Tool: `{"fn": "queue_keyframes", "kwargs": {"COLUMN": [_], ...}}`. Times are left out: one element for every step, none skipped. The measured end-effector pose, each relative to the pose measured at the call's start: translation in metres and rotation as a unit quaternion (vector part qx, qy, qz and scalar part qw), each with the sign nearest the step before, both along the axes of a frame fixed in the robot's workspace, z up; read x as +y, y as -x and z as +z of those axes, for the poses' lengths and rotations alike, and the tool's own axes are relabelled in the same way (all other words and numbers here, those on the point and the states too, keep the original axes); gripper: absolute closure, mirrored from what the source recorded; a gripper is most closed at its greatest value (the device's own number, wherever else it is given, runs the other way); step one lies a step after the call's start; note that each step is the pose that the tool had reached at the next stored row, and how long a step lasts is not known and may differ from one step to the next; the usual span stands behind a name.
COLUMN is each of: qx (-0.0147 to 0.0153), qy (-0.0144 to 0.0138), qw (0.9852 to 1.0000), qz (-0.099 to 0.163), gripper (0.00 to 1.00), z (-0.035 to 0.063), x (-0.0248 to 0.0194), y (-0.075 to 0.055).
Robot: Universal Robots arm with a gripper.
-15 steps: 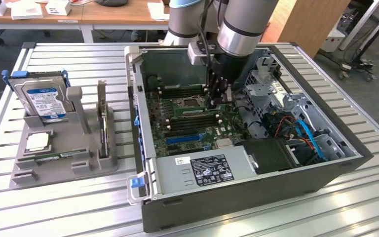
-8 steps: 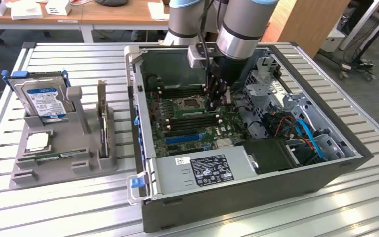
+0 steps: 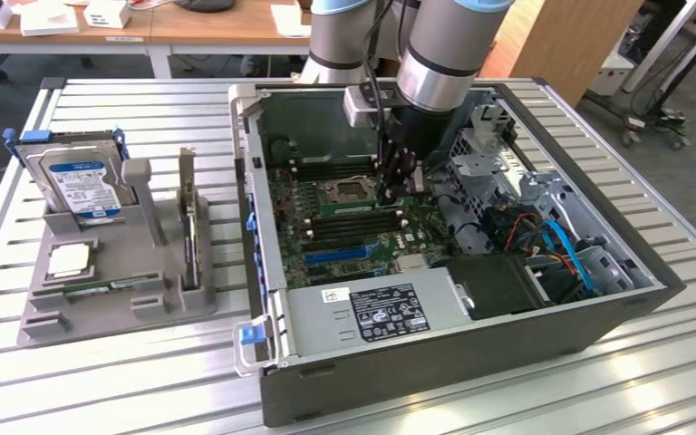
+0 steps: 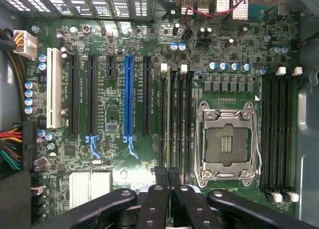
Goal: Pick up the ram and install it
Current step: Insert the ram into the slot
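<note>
The tool [image 4: 168, 174], closed, perhaps touches memory slots [image 4: 175, 114].

Exterior view looks down across the computer case [image 3: 445, 372]; wrist view faces its motherboard [image 4: 114, 119] closely.

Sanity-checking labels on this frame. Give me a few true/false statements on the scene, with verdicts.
1. The gripper is down inside the open PC case. True.
2. The fingers are spread wide. False: they are shut, tips close together above the board.
3. The CPU socket carries a cooler. False: it is bare.
4. The hard drive stands in the gray holder outside the case. True.
</note>
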State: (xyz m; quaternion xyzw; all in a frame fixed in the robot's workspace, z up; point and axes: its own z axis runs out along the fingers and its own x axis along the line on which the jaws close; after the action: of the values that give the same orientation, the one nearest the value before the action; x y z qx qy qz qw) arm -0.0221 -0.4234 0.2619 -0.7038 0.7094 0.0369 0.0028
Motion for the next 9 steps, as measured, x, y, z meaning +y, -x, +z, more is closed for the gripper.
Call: {"fn": "queue_keyframes", "kwargs": {"qx": [0.0000, 0.0000, 0.0000, 0.0000, -0.0001, -0.0001, -0.0001, 0.0000, 0.0000], "qy": [-0.0001, -0.0001, -0.0001, -0.0001, -0.0003, -0.0003, -0.0002, -0.0001, -0.0002], "qw": [1.0000, 1.0000, 1.0000, 1.0000, 1.0000, 1.0000, 1.0000, 1.0000, 1.0000], "qz": [0.000, 0.000, 0.000, 0.000, 0.000, 0.000, 0.000, 0.000, 0.000], "gripper": [0.89, 0.89, 0.89, 0.89, 0.89, 0.89, 0.89, 0.89, 0.89], "z": [-0.0001, -0.0001, -0.0001, -0.0002, -0.0007, -0.0015, -0.0023, -0.0032, -0.0041], "x": [0.0000, 0.0000, 0.0000, 0.0000, 0.0001, 0.0001, 0.0001, 0.0000, 0.0000], "y": [0.0000, 0.0000, 0.0000, 0.0000, 0.0000, 0.0000, 0.0000, 0.0000, 0.0000]}}
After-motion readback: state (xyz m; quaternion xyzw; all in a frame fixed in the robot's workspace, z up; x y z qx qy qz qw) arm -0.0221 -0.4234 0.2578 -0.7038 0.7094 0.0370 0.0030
